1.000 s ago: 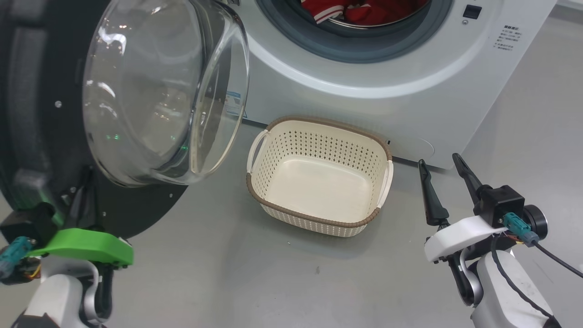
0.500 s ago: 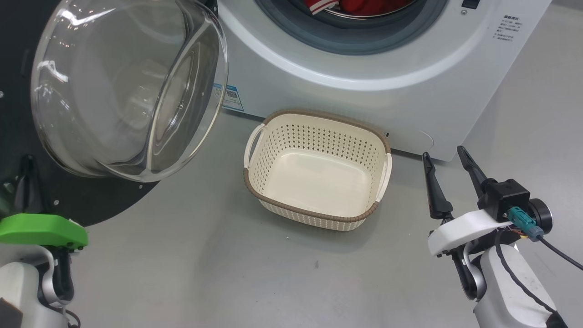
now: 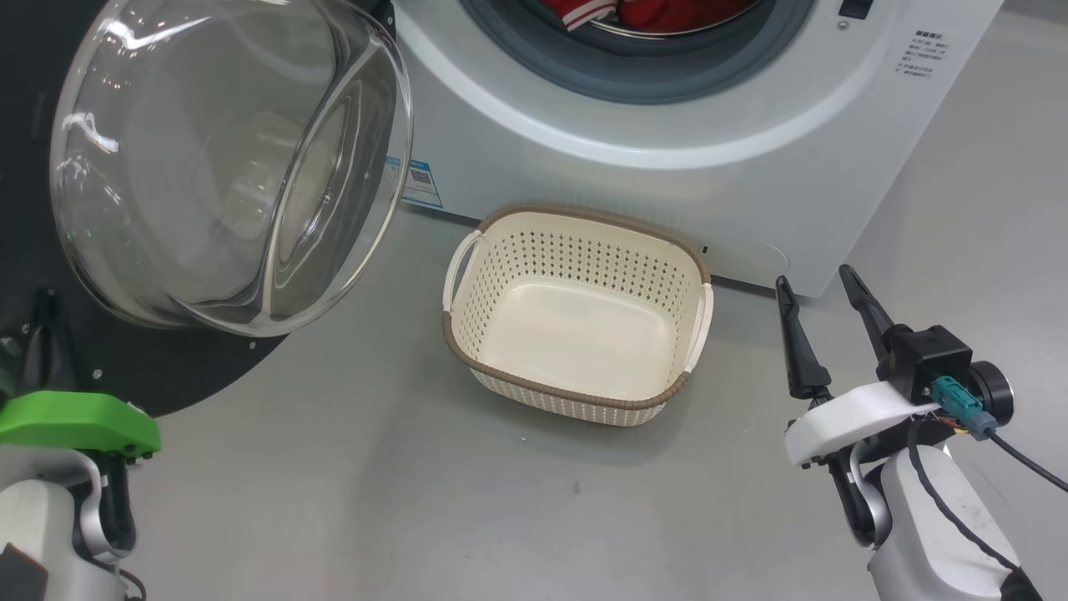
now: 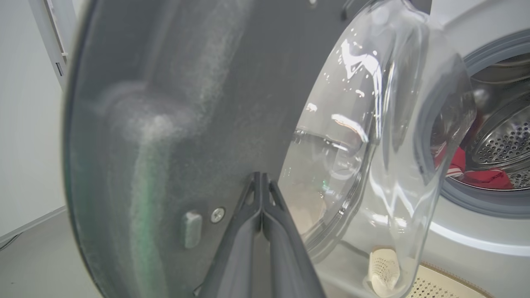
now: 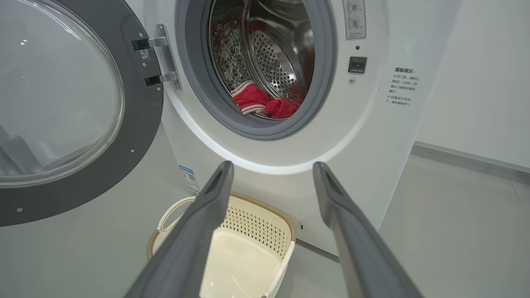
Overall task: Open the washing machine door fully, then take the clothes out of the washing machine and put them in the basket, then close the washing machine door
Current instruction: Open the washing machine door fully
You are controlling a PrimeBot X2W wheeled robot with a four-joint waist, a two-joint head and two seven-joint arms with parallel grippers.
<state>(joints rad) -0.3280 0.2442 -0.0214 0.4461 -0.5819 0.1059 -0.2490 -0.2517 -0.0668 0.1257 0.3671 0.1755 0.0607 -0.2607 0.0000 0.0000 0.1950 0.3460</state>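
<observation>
The washing machine door (image 3: pixel 225 159) stands swung open to the left, its glass bowl bulging out of the black rim. My left gripper (image 4: pixel 261 178) is shut with nothing in it, tips close against the door's dark inner face (image 4: pixel 186 103), low down. Red clothes (image 5: pixel 261 103) with striped trim lie in the steel drum of the washing machine (image 3: pixel 667 167), and they peek in at the top edge (image 3: pixel 651 10). The cream basket (image 3: pixel 467 275) sits empty on the floor before the machine. Right of it, my right gripper (image 3: pixel 813 278) is open and holds nothing.
Grey floor spreads in front of and to the right of the machine. The door hinge (image 5: pixel 159 62) is on the left of the opening. My left arm's green wrist mount (image 3: pixel 75 417) hangs below the door's rim.
The door has swung further left and wider open over the last second, with my left gripper going left along with it. The view shifted a little. My right gripper has kept its place.
</observation>
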